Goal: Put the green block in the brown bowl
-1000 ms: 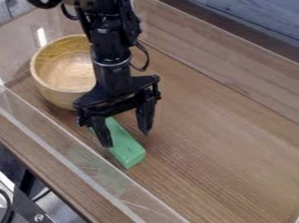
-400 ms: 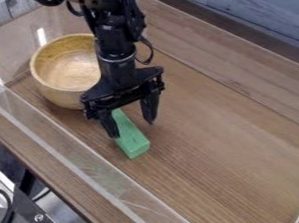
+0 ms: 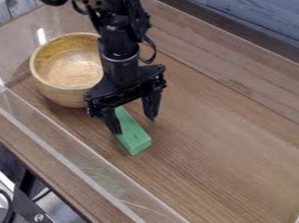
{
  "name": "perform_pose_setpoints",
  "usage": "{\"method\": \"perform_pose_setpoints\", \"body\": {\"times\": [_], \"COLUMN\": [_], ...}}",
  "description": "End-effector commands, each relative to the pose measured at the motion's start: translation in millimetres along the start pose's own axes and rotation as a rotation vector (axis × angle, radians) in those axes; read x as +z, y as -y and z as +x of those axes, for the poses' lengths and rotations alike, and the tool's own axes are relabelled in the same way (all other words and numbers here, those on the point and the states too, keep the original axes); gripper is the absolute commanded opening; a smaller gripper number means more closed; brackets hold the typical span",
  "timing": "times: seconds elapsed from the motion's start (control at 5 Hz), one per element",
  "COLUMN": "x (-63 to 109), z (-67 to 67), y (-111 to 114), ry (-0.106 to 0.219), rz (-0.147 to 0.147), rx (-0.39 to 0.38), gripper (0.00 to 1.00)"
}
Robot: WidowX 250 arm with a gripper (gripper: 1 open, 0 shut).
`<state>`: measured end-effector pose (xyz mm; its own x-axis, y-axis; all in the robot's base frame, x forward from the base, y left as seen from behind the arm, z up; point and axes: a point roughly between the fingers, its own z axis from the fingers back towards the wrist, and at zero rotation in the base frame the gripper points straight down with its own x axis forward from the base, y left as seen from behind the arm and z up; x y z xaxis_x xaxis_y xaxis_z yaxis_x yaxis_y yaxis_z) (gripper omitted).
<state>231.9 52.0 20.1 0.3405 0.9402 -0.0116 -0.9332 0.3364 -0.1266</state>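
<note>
The green block (image 3: pixel 131 136) lies flat on the wooden table, just in front of and to the right of the brown bowl (image 3: pixel 62 69). My gripper (image 3: pixel 129 112) hangs directly above the block's far end, pointing down, its jaws open with one finger on each side. The block is between the fingers. The bowl is empty and stands to the left of the gripper, close to the arm.
A clear plastic wall (image 3: pixel 54 154) runs along the table's front edge, close in front of the block from the camera's side. Bare wooden tabletop (image 3: pixel 232 122) stretches to the right and back.
The gripper has risen slightly and shifted a little up-right, still open. The green block has slid slightly back.
</note>
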Motion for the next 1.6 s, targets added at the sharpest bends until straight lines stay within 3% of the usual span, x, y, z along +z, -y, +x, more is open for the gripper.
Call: {"method": "perform_pose_setpoints", "body": {"times": [0.0,0.8,1.0,1.4], "x": [-44.5,-47.0,-34.1,-9.0], "z": [0.0,3.8,3.9,2.6], "y": [-15.0,-12.5,-10.8,-7.0], "ry": [-0.014,0.028,0.032,0.025], "rz": [0.079,0.101,0.101,0.109], "rx": [0.012,0.026,0.024,0.011], "gripper": [1.00,1.00,0.00,0.00]}}
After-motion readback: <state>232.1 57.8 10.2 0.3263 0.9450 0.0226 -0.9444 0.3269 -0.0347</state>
